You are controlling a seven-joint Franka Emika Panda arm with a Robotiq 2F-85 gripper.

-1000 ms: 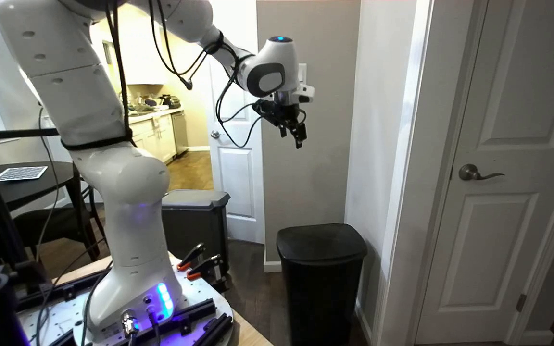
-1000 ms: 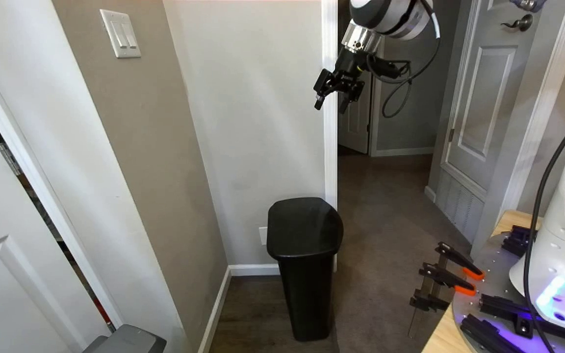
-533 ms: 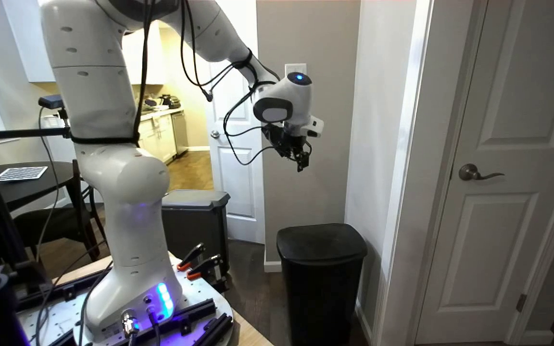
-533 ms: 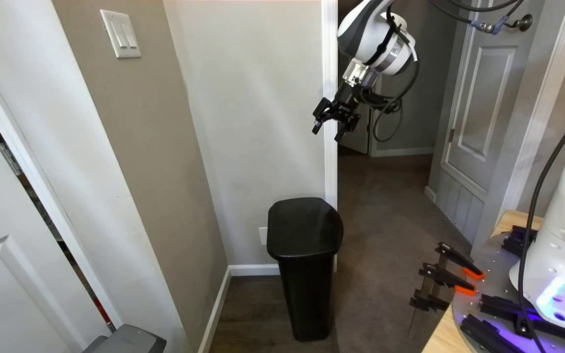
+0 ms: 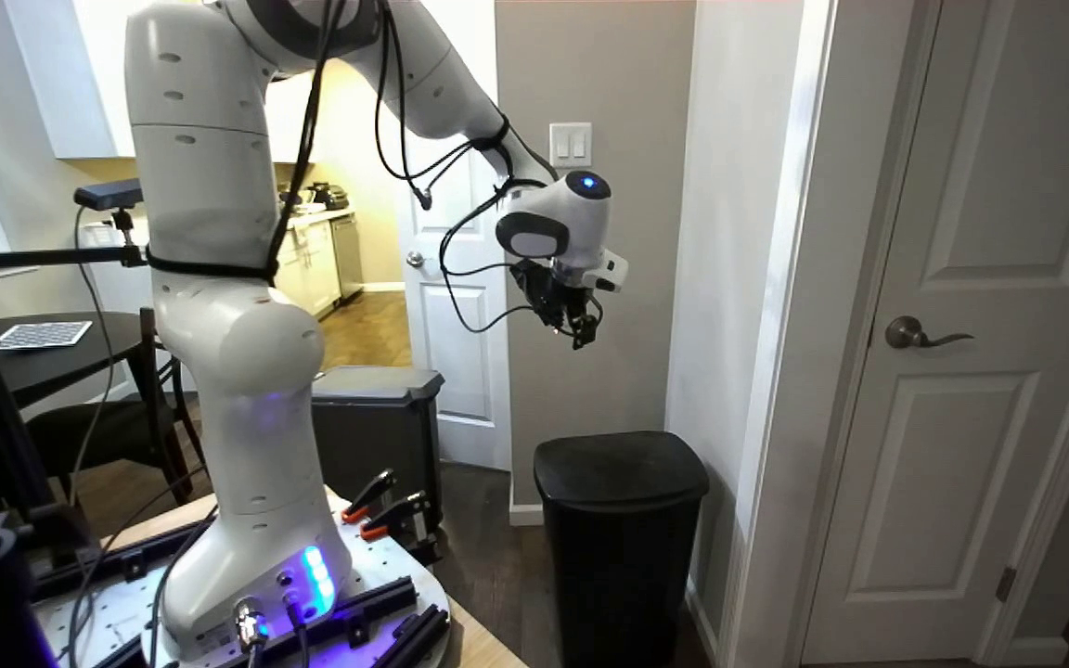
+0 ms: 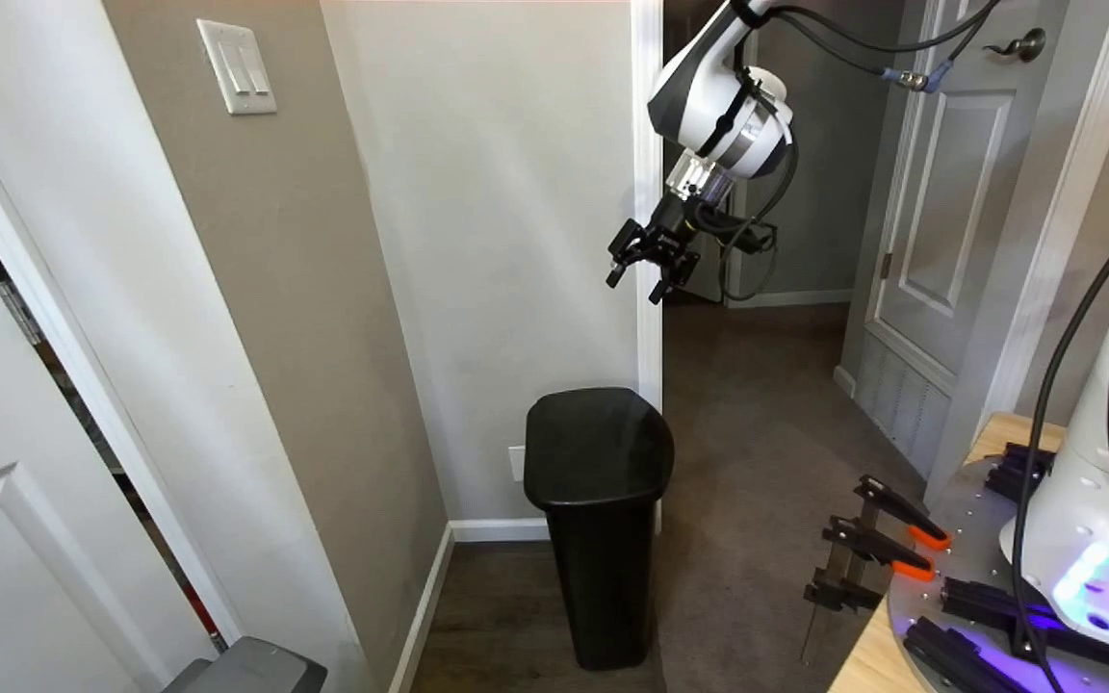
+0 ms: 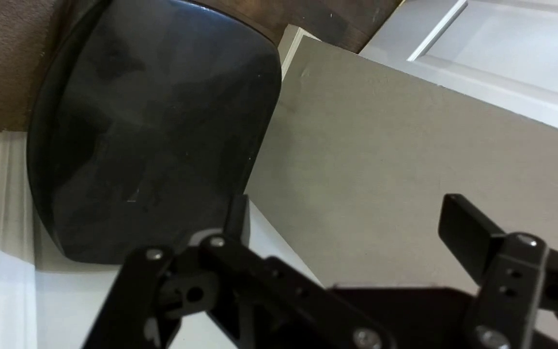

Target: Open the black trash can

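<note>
"Please, where does the black trash can stand?"

"Upright on the dark floor, near the corner and just beside the pale wall; whether it touches the wall, I cannot tell. In both exterior views its lid lies down."

"And the gripper?"

"It hangs in the air, higher than the can and well apart from it. Its jaws are released: in the wrist view the fingers stand wide from each other, and the beige wall is seen between them."

"Do all the views show us the same?"

"Not exactly. The wrist view looks upon the lid from above, almost whole, together with a part of a white panelled door. In an exterior view I find a grey-lidded bin, partly behind the white arm, and also a dark table that carries a white flat thing, which I cannot name. Further back there are kitchen cabinets. In an exterior view I notice rather a small wall plate, low on the pale wall and partly covered by the lid."

"Is there some writing that you can read?"

"On the robot's base there are small marks, too little for my eyes."
</note>
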